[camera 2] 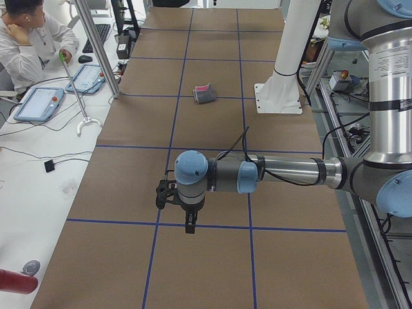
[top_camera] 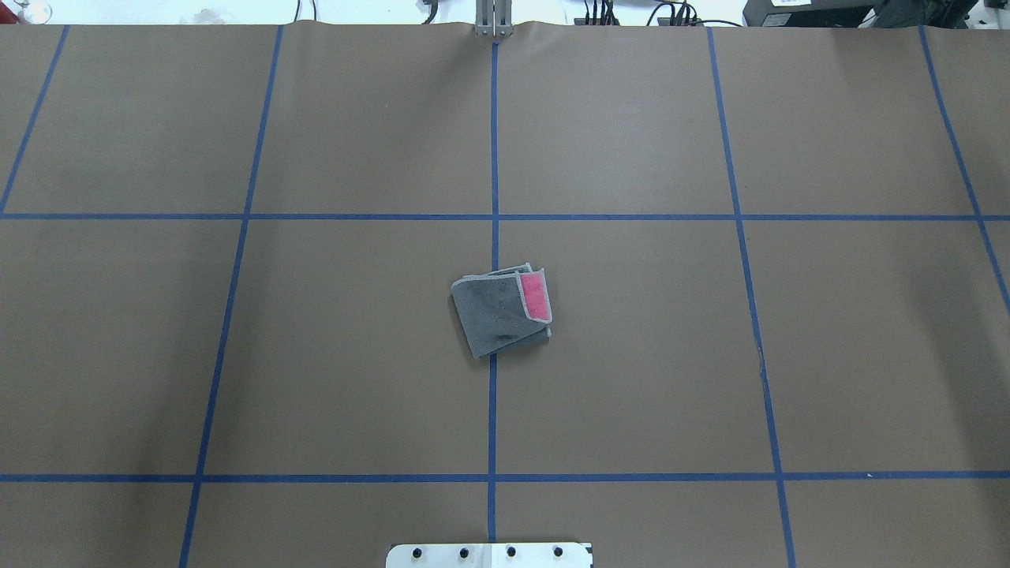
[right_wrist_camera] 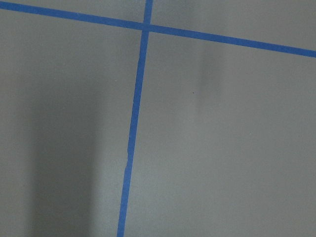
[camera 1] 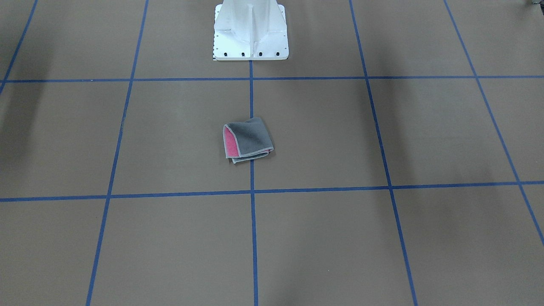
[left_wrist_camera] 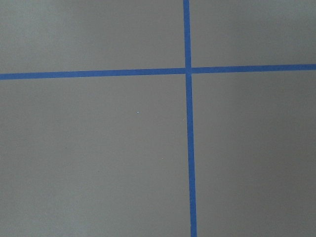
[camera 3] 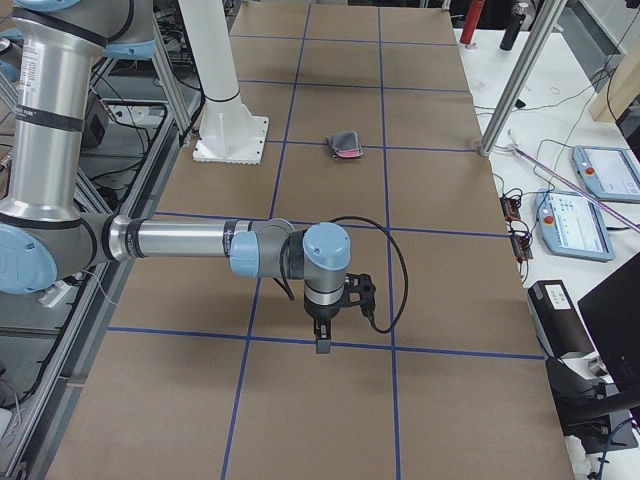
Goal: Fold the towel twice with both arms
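Note:
The towel (camera 1: 250, 138) lies folded into a small square at the table's middle, on the centre blue line, dark grey face up with a pink strip showing at one side. It also shows in the overhead view (top_camera: 493, 315) and far off in both side views (camera 2: 205, 94) (camera 3: 346, 144). My left gripper (camera 2: 188, 225) hangs over the table's left end, far from the towel. My right gripper (camera 3: 322, 345) hangs over the right end, also far from it. Both show only in the side views, so I cannot tell whether they are open or shut. Neither touches the towel.
The brown table (top_camera: 631, 355) carries a grid of blue tape lines. The white bolted pedestal (camera 1: 250, 32) stands at the robot's edge. An operator (camera 2: 29, 38) sits at a side desk with tablets (camera 2: 40, 103). Both wrist views show only table and tape.

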